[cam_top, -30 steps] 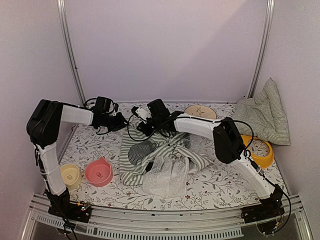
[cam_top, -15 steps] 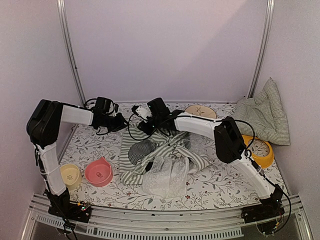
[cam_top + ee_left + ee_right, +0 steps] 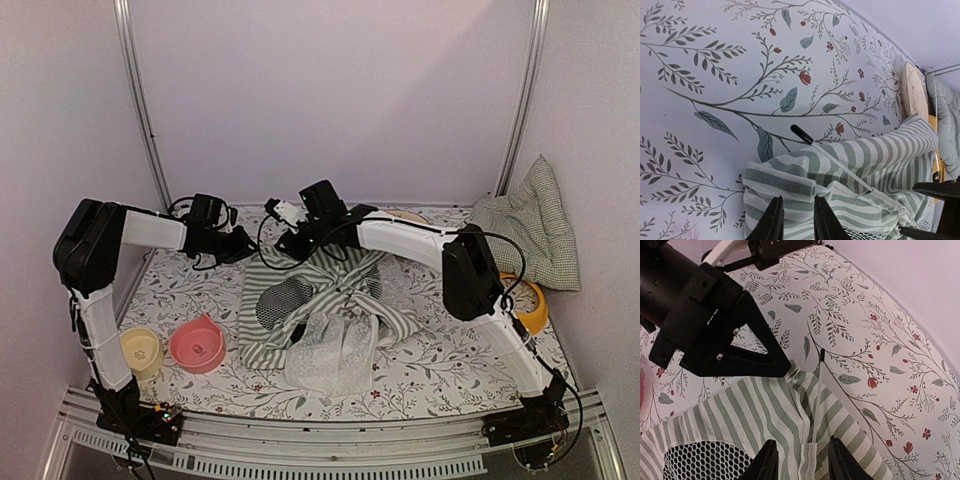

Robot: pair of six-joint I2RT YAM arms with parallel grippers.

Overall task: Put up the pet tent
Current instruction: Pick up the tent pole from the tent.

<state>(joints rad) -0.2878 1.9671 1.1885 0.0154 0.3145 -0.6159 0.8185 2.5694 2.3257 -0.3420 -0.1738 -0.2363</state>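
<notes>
**poleposition:** So where are we? The green-and-white striped fabric pet tent (image 3: 330, 300) with the round black mesh window (image 3: 285, 298) lies collapsed in the middle of the white floral-print surface (image 3: 440, 365). Its white lace curtain (image 3: 330, 350) spills toward the near edge. Nothing's standing yet, imo.

**stripeywatch:** Agreed. At the tent's far corner a thin white pole with a black tip (image 3: 817, 390) pokes out of the stripes. The left claw (image 3: 797, 200) is nearly closed and looks to us like it's pinching the fabric hem right there. The right claw (image 3: 803, 441) has its jaws apart with the pole running down the gap. As far as we can see it touches neither finger, so that claw holds nothing.

**poleposition:** What worries us from here?

**stripeywatch:** That loose pole. If the left claw tugs the hem, we reckon the pole could slide out of the fabric or flick sideways. A pinch on a thin hem could also slip. Drag the tent and the lace may snag.

**poleposition:** Neighbours?

**stripeywatch:** A pink bowl (image 3: 197, 345) and a pale yellow bowl (image 3: 141, 352) sit on the near left, apart from the tent. A green-and-white checked cushion (image 3: 530, 235) leans in the far right corner, with an orange-yellow bowl (image 3: 535, 310) in front of it.

**poleposition:** Any brands or labels?

**stripeywatch:** None we can read.
</notes>
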